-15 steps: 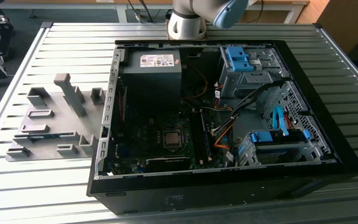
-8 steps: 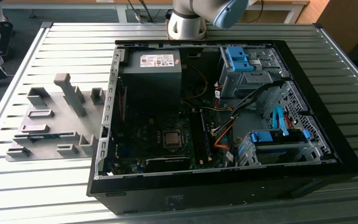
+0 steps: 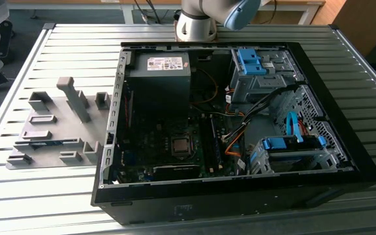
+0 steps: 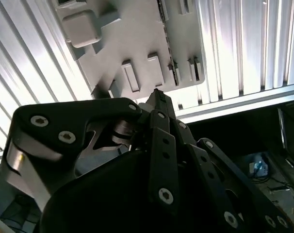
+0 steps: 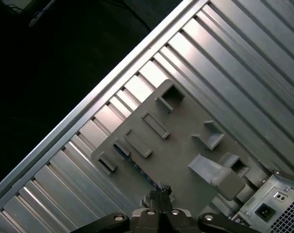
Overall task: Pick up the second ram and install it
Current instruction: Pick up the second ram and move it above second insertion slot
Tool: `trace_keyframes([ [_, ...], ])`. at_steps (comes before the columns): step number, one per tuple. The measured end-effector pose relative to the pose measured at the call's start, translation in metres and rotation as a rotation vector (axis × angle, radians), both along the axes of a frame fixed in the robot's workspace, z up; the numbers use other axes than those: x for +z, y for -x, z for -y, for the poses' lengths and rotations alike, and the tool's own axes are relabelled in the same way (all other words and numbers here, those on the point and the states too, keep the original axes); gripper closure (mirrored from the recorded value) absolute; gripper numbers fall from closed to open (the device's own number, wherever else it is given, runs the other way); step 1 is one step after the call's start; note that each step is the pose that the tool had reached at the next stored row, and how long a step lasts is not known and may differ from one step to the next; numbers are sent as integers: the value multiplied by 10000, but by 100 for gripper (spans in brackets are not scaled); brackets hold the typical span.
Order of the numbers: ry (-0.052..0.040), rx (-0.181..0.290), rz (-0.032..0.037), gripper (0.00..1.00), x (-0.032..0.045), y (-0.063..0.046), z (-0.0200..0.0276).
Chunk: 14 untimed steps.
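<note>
Hovering high over fixture (image 3: pixel 64 129) | gripper (image 5: pixel 159 191) clenched, empty | ram (image 3: pixel 46 143) sits in fixture's near slot, on the exterior view's left of case (image 3: pixel 240 198) | long axis left-right | ram below tips, well apart

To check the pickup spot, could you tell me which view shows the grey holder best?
The exterior view: the grey holder lies whole beside the computer case. The first wrist view shows most of it; the second wrist view, a part.
</note>
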<state>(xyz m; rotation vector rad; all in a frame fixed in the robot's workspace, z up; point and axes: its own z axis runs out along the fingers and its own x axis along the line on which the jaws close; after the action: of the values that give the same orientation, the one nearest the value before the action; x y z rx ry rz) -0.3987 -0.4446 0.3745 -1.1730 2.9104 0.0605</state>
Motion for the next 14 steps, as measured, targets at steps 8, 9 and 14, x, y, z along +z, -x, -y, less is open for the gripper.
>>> trace_keyframes([
  [8, 35, 1276, 0, 89, -4, 0, 0],
  [9, 40, 1432, 1, 89, -5, 0, 0],
  [14, 65, 2192, 0, 89, -6, 1, 0],
])
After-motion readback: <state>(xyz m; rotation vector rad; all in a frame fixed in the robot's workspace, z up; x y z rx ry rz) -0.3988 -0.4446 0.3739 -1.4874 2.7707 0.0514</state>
